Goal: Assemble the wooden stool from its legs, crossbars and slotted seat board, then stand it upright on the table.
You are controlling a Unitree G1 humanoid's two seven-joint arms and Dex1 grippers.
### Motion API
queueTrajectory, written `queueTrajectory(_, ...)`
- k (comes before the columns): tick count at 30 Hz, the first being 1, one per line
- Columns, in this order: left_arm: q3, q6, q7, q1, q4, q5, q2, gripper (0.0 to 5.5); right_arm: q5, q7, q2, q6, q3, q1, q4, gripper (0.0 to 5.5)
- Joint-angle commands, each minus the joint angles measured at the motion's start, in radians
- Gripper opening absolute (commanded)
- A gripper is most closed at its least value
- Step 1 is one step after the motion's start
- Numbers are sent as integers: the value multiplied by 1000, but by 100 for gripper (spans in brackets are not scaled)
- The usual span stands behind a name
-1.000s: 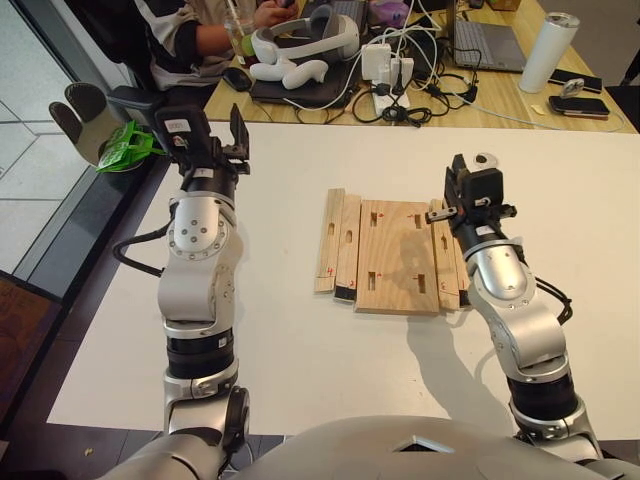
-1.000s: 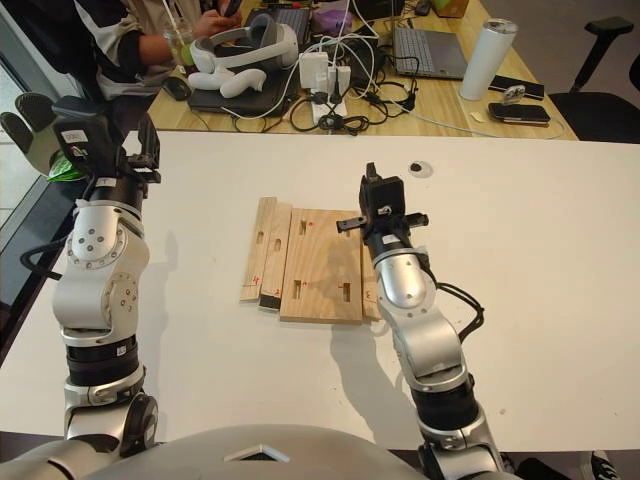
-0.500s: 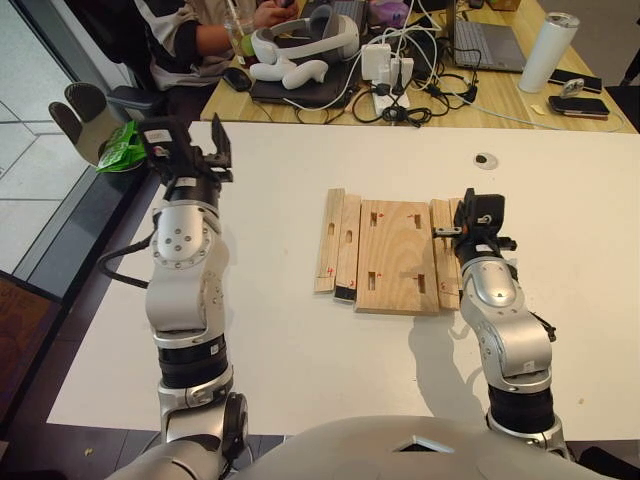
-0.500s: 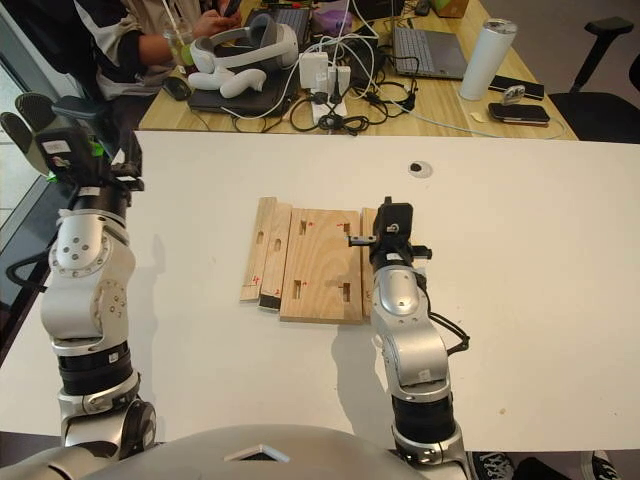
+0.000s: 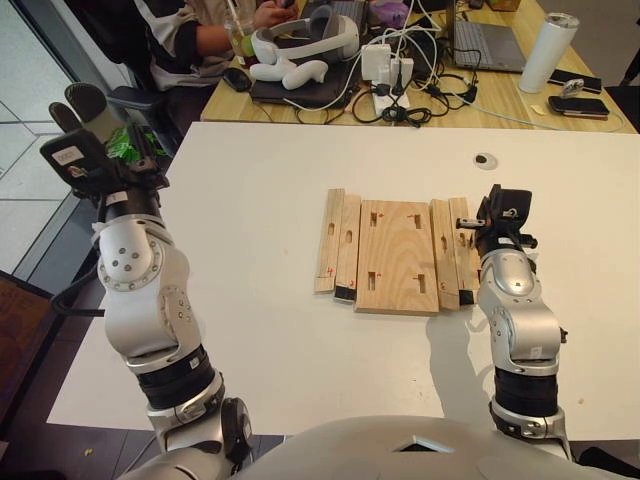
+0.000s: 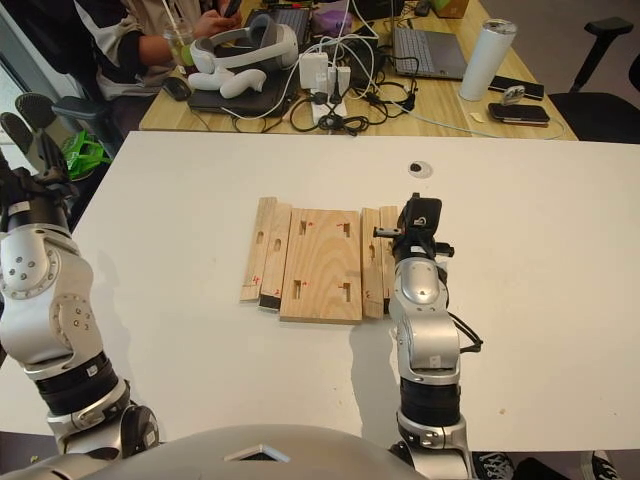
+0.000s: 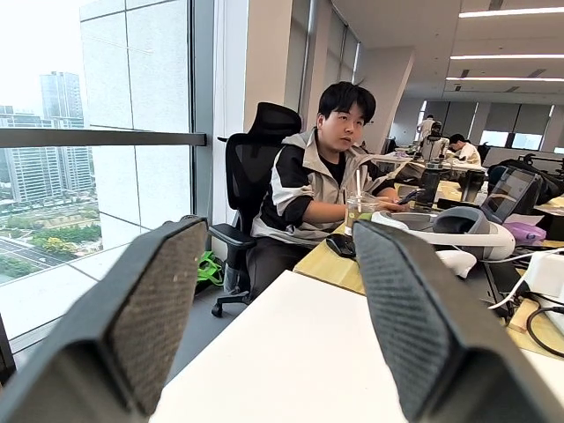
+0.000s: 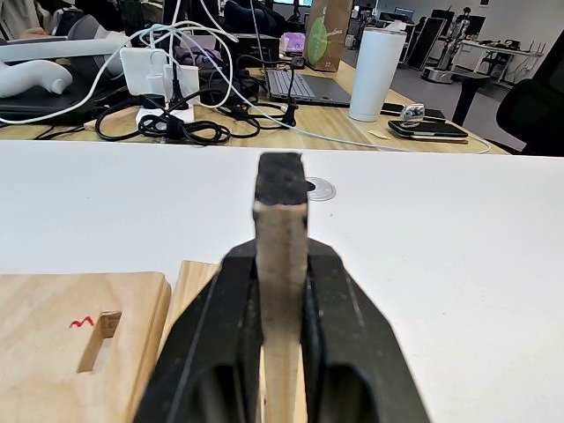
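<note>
Slotted seat board [image 5: 397, 256] flat on white table [image 5: 250, 330], two slotted wooden pieces [image 5: 330, 240] just left of it, two just right. Right hand [image 5: 497, 213] at far end of outer right piece [image 5: 461, 255].

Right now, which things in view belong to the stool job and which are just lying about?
Job: slotted seat board; two slats left of it; slat right of it; wooden piece between the jaws of the right gripper.
Lying about, on the far desk: headset; cables; laptop; white tumbler; phone.

Left gripper [image 7: 278, 308] raised, jaws apart; right gripper [image 8: 282, 295] clamped on a wooden piece [image 8: 280, 207].
</note>
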Motion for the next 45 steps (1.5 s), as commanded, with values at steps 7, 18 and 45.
queueTrajectory(7,-96,28,19,6,-31,29,-59,304,12,16,38,6,-11,-28,30,37)
queueTrajectory(18,-104,33,26,21,-33,46,-85,304,5,47,25,51,-4,-35,35,37)
queueTrajectory(45,-96,44,14,39,-42,60,-87,304,-47,75,-55,26,7,-39,2,37)
